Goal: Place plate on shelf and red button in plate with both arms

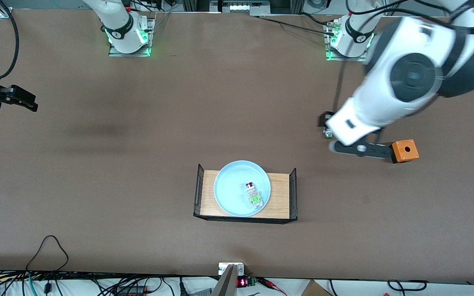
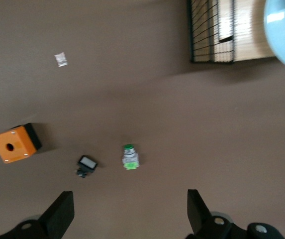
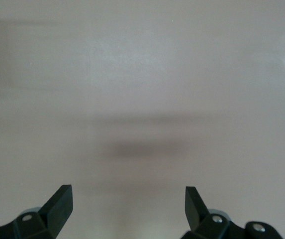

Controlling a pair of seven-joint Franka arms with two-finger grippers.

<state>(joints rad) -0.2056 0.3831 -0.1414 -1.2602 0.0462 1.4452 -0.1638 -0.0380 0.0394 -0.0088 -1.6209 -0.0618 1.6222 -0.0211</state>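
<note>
On the wooden tray near the table's middle sits the plate, and the red button lies in it on its side, red cap toward the robots' bases, green block toward the front camera.

The left arm reaches down over its own end of the table. The left gripper hangs empty with fingers spread wide apart, over a green button, a black part and an orange box that lie near one another.

The right arm waits at its end of the table. The right gripper is raised over bare tabletop, fingers spread wide apart, holding nothing.
</note>
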